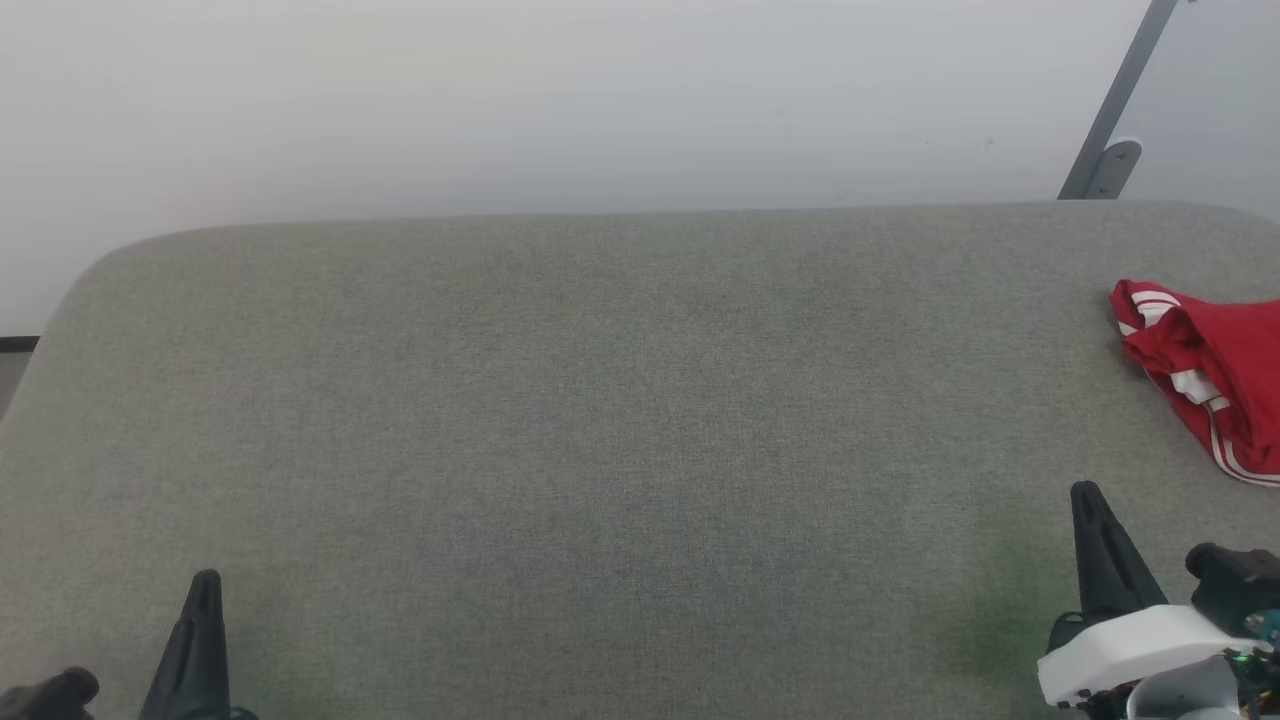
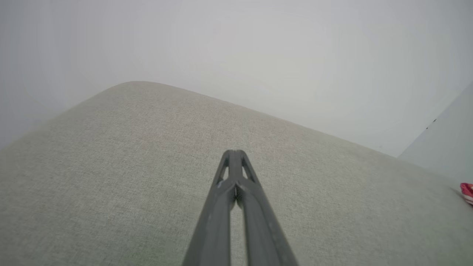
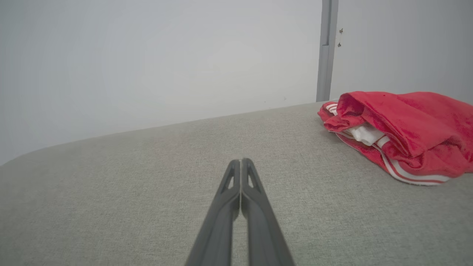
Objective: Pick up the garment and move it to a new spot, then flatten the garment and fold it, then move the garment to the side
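The garment (image 1: 1215, 375) is a crumpled red shirt with white striped trim, lying at the far right edge of the grey padded table (image 1: 600, 420). In the right wrist view the garment (image 3: 402, 129) lies ahead and to the right. A sliver of the garment (image 2: 467, 192) peeks in at the right edge of the left wrist view. My right gripper (image 1: 1088, 500) hovers near the table's front right, short of the garment, fingers pressed together and holding nothing; its tips (image 3: 241, 162) meet. My left gripper (image 1: 205, 585) is at the front left, likewise shut and empty, tips (image 2: 234, 153) joined.
A pale wall runs behind the table. A grey slanted metal bar with a bracket (image 1: 1105, 150) stands at the back right, beyond the table's far edge. The table has rounded back corners.
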{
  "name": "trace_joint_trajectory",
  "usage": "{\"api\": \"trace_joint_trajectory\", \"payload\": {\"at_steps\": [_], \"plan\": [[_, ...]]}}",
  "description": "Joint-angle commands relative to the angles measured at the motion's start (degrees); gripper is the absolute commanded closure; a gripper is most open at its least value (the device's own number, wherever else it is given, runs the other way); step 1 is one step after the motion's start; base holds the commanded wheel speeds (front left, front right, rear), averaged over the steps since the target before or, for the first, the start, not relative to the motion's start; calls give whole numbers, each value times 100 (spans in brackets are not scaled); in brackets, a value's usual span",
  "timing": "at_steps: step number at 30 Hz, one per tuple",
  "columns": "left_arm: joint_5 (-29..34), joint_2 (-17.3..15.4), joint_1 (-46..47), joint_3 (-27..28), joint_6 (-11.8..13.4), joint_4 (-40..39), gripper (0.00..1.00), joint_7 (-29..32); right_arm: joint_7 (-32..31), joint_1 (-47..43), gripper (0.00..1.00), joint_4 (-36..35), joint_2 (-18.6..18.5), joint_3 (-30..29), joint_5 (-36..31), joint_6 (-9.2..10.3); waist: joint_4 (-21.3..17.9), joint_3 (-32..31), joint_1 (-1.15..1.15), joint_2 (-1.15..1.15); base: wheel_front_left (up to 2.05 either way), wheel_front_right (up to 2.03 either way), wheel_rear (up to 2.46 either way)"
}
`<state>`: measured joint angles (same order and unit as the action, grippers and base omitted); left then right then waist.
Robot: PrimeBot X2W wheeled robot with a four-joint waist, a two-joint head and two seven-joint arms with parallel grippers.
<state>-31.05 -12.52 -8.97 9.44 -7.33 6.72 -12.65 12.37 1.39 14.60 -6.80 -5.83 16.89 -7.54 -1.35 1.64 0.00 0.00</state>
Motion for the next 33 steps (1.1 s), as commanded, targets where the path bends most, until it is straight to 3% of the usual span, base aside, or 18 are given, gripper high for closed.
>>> {"api": "trace_joint_trajectory", "payload": {"at_steps": [1, 33], "plan": [[-177, -55, 167, 15, -2, -59, 100, 36, -46, 139, 100, -98, -12, -21, 210, 1, 1, -1, 0, 0, 0, 0, 0], [-2598, 353, 738, -108, -9, 254, 100, 803, -781, 289, 100, -116, 152, -27, 3197, 3, 39, -42, 0, 0, 0, 0, 0]]}}
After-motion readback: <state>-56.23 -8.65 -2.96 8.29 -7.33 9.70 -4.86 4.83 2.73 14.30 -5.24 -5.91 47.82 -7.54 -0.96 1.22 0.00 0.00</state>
